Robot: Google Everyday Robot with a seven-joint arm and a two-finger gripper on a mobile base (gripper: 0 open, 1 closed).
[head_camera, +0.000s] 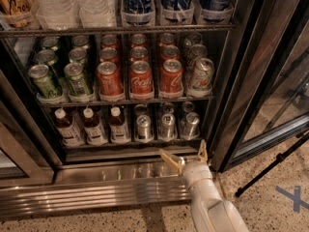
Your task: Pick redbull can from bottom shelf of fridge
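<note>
The fridge (96, 190) stands open in front of me, with its ribbed steel base grille at the bottom. On its bottom shelf, right of centre, stand three slim silver redbull cans in the front row (166, 125), with more behind them. My gripper (186, 154) is open and empty. It is held just in front of the bottom sill, below the middle and right cans and a short way from them. Its two tan fingers (170, 159) point up towards the shelf. The white arm comes in from the bottom edge.
Brown bottles with white caps (91, 125) stand on the left of the bottom shelf. Red cola cans (141, 79) and green cans (77, 79) fill the shelf above. The glass door (270, 81) hangs open at the right. A black tripod leg (270, 168) and a blue X (294, 197) are on the floor.
</note>
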